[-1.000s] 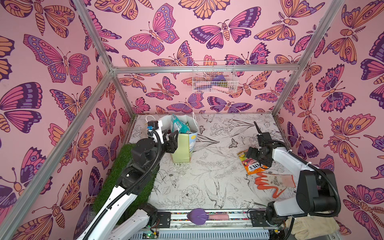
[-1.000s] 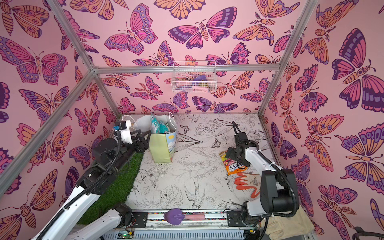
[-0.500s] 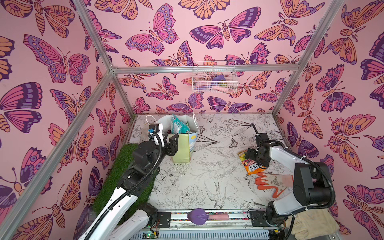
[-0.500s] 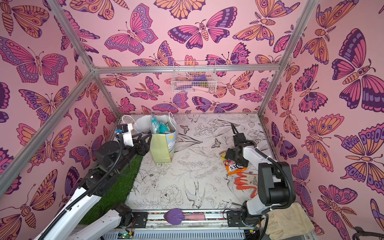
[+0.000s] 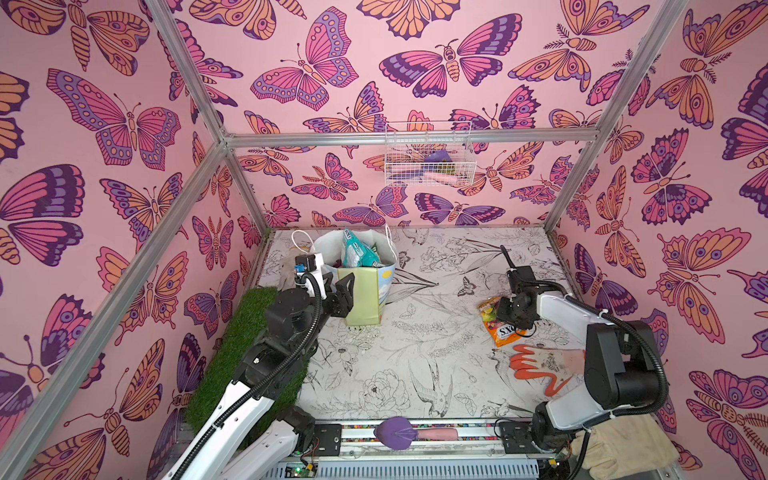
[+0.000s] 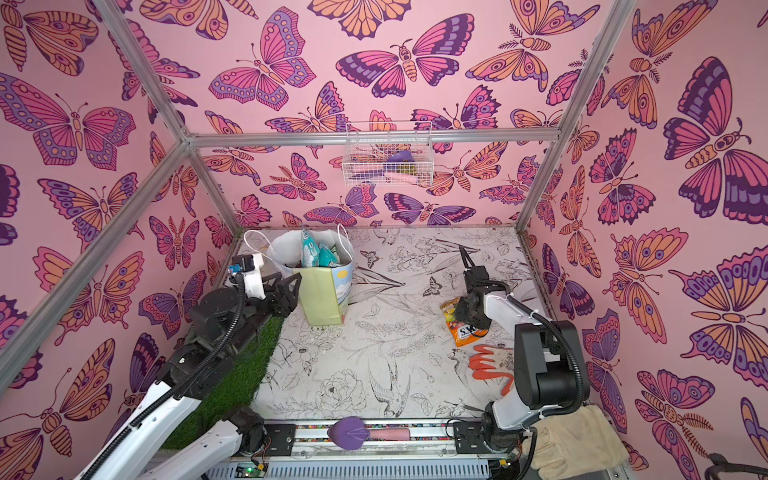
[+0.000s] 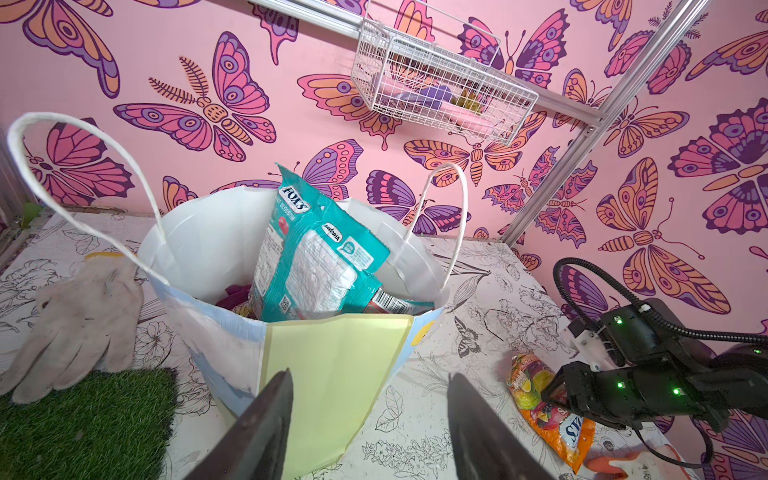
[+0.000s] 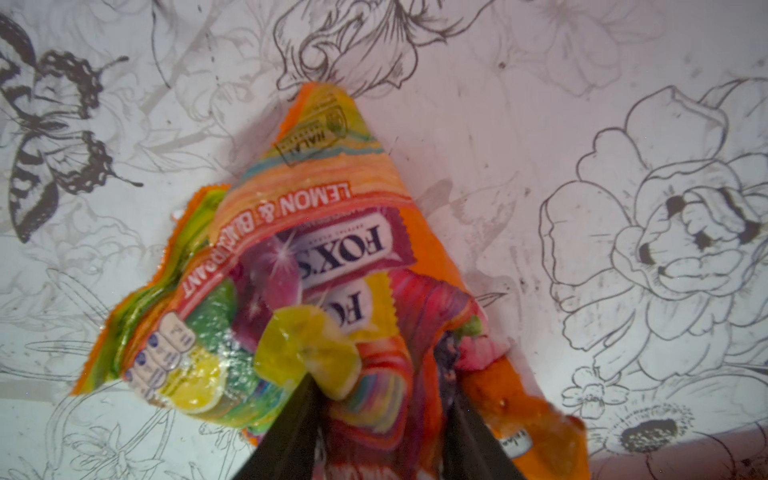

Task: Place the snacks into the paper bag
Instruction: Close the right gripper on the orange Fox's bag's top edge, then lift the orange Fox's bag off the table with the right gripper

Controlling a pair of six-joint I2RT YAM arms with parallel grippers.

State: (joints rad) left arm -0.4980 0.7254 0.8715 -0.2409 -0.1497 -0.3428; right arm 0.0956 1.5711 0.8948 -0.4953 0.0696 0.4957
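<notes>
The paper bag (image 5: pixel 363 295) (image 6: pixel 324 297) stands upright at the back left, with teal snack packets (image 5: pixel 355 251) (image 7: pixel 307 266) sticking out of its white mouth. My left gripper (image 5: pixel 343 293) (image 7: pixel 370 415) is open just beside the bag's pale yellow-green side, holding nothing. An orange Fox's bag (image 5: pixel 496 328) (image 6: pixel 463 332) (image 8: pixel 324 257) lies on the printed floor at the right. My right gripper (image 5: pixel 505 309) (image 8: pixel 378 415) is down on it and shut on it, the foil bunched between the fingers.
An orange-and-grey glove (image 5: pixel 544 365) lies just in front of the Fox's bag. A grey-white glove (image 7: pixel 79 316) lies left of the paper bag. A grass mat (image 5: pixel 245 353) runs along the left edge. A white wire basket (image 5: pixel 428 158) hangs on the back wall.
The right gripper's jaws have come together on the orange Fox's bag, crumpling it. The left arm has stayed where it was.
</notes>
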